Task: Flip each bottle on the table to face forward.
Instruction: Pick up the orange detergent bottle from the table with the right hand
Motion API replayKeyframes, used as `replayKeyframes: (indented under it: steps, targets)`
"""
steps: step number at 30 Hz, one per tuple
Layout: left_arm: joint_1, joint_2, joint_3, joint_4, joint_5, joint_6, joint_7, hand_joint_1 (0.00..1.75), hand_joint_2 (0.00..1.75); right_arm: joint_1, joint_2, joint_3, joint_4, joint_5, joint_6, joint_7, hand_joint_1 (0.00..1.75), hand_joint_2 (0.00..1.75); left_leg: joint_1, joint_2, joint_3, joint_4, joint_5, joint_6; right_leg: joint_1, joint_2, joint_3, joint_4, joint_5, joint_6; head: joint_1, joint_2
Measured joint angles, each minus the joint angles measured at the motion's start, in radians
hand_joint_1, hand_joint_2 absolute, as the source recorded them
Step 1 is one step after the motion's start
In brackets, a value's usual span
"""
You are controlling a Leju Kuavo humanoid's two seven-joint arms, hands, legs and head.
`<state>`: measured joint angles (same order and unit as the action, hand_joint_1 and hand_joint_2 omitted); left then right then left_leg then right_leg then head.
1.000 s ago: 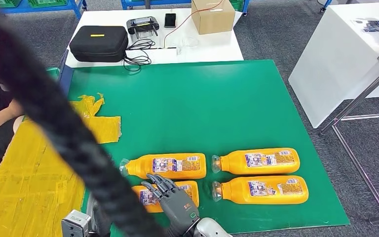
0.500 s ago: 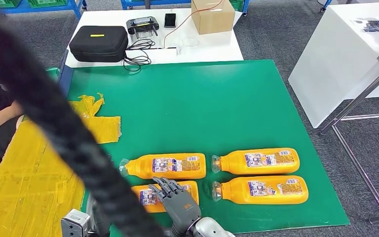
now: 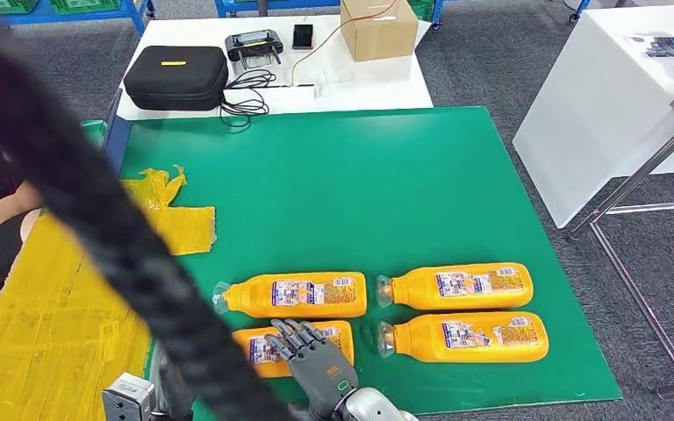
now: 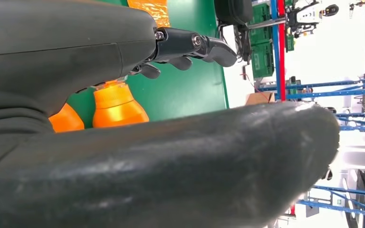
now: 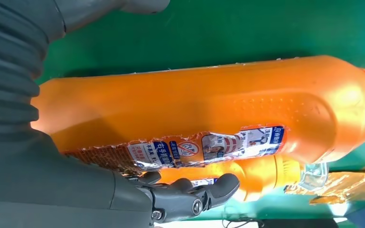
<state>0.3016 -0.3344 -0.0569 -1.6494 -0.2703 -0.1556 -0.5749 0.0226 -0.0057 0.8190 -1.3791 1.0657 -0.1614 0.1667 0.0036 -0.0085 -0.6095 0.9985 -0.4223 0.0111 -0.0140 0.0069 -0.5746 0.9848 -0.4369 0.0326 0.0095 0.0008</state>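
Right hand [image 3: 313, 364], bottom centre of the head view, fingers spread over the near-left orange bottle [image 3: 268, 344], not closed on it. Three other orange bottles lie label-up on the green worktop [image 3: 333, 193]. Judged: last flip pending.

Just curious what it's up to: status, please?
Right hand open over near-left bottle. Left hand open, holding nothing. Path looks clear.
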Motion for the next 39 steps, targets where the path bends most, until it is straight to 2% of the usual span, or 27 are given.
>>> replayKeyframes:
  steps: [11,15,16,19,23,24,30,39]
  targets:
    - [0.000,-0.003,0.010,0.007,0.001,-0.001,0.000,0.00,0.00,-0.001,0.000,0.000,0.013,0.003,0.006,0.005,0.00,1.75,0.000,0.000,0.001,0.000,0.000,0.000,0.000,0.000,0.001,0.000,0.000,0.000,0.000,0.000]
    - [-0.003,-0.003,0.012,0.010,0.001,-0.011,-0.001,0.00,0.00,-0.017,-0.001,0.008,0.038,-0.029,0.056,0.027,0.00,1.75,0.000,0.001,0.005,0.000,-0.001,0.000,0.000,0.001,0.004,0.000,0.000,0.000,0.000,0.000]
    - [-0.005,-0.003,0.012,0.011,0.001,-0.014,-0.001,0.00,0.00,-0.026,-0.001,0.012,0.053,-0.037,0.068,0.034,0.06,1.75,0.000,0.001,0.007,0.000,-0.002,0.000,0.000,0.001,0.005,-0.001,0.000,0.000,0.000,0.000]
    - [-0.010,-0.003,0.013,0.015,0.001,-0.017,0.003,0.00,0.00,-0.055,0.003,0.025,0.107,-0.035,0.086,0.065,0.34,1.75,0.000,0.004,0.020,-0.001,-0.011,0.000,0.000,0.002,0.009,-0.002,-0.006,-0.003,0.000,0.000]
    - [-0.011,-0.003,0.014,0.016,0.003,-0.018,0.012,0.00,0.00,-0.082,0.013,0.045,0.157,0.000,0.102,0.138,1.32,1.75,0.000,0.004,0.039,-0.001,-0.021,0.001,0.000,0.002,0.027,-0.003,-0.016,-0.004,0.000,0.000]
    - [-0.011,-0.003,0.015,0.016,0.004,-0.019,0.014,0.00,0.00,-0.087,0.014,0.048,0.163,0.011,0.108,0.159,1.40,1.75,0.000,0.004,0.042,-0.001,-0.022,0.002,0.000,0.002,0.030,-0.003,-0.017,-0.003,0.000,0.000]
    - [-0.010,-0.003,0.022,0.015,0.017,-0.024,0.019,0.00,0.00,-0.107,0.017,0.066,0.178,0.071,0.138,0.272,1.39,1.75,-0.001,-0.002,0.055,-0.001,-0.024,0.003,-0.001,0.000,0.045,-0.004,-0.021,0.000,0.000,0.000]
    - [-0.010,-0.003,0.038,0.015,0.027,-0.028,0.020,0.00,0.00,-0.110,0.017,0.078,0.178,0.102,0.173,0.303,1.34,1.75,-0.001,-0.002,0.072,-0.001,-0.032,0.006,-0.001,-0.001,0.066,-0.011,-0.028,0.003,0.000,0.000]
